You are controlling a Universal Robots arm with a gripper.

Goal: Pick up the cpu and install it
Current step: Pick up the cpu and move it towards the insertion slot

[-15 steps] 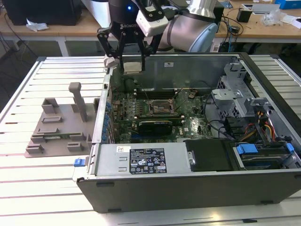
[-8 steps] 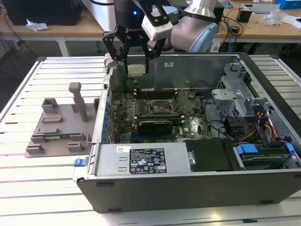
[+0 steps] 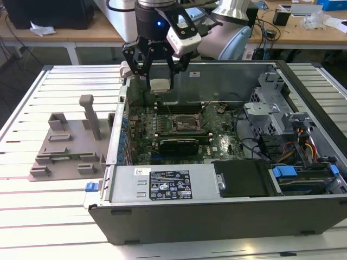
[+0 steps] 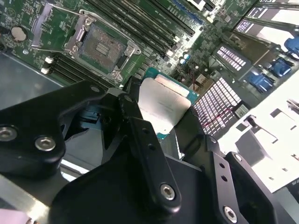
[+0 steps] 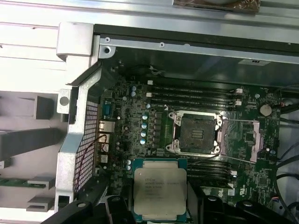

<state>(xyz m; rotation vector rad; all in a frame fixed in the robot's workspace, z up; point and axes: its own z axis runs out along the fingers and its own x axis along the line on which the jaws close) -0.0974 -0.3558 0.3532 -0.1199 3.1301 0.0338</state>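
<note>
in the hand (image 3: pixel 159 82), up over the open pc case (image 3: pixel 217 214): the cpu (image 3: pixel 159 85). the black fingers (image 4: pixel 140 135) are closed in on two opposite edges of the chip, narrow gap, chip pinched between them. the silver lid faces up toward the wrist and the thin green edge shows round it in both wrist views (image 5: pixel 160 189).

the cpu hangs clear of the motherboard (image 3: pixel 219 145), touching nothing but the fingers. it sits roughly level in the first wrist view.

below the hand and off toward the exterior view's right is the cpu socket (image 3: pixel 181 123). it's empty, contact field bare (image 5: pixel 195 133), and its metal retention frame (image 5: pixel 242 140) is flipped open to the side. so the chip is picked and not seated.

the memory slots (image 5: pixel 196 91) run along the far side of the socket from the hand's chip. on the near side of the socket in the exterior view lies the black graphics card (image 3: pixel 179 143).

well off to the exterior view's left of the hand, outside the case, a grey fixture (image 3: pixel 65 146) sits on the slatted counter (image 3: pixel 54 216).
</note>
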